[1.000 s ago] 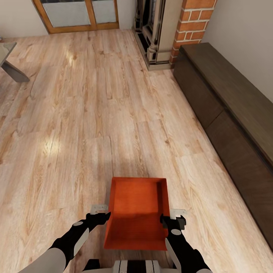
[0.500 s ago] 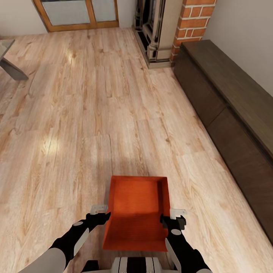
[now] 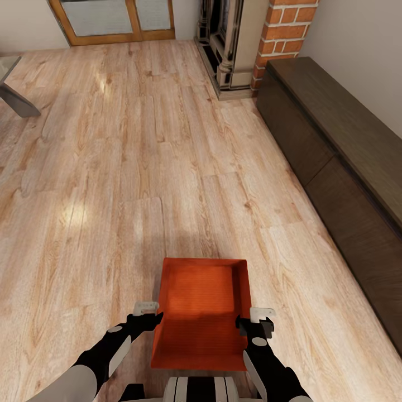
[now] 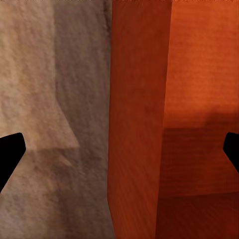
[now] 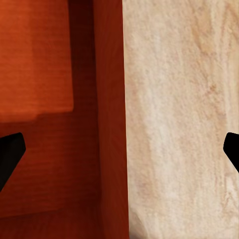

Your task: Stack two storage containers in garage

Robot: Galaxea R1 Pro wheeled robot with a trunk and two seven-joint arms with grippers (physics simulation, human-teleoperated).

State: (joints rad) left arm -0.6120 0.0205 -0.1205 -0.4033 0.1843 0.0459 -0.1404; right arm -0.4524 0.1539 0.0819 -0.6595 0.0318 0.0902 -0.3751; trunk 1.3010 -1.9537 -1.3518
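One orange-red storage container sits low in the head view, just ahead of my trunk, over the living room's light wood planks. My left gripper is at its left wall and my right gripper at its right wall. In the left wrist view the gripper is open, fingertips far apart, with the container's wall between them. The right wrist view shows the same: the gripper is open astride the wall, with the ribbed bottom on one side and floor on the other. Whether the container rests on the planks is not clear.
A long dark low cabinet runs along the right wall. The brick fireplace stands at the back, with a wood-framed glass door to its left. A grey furniture leg shows at the far left.
The whole view has slid slightly, so the camera moved. The container looks a little larger and stays between the two grippers, which hold the same places.
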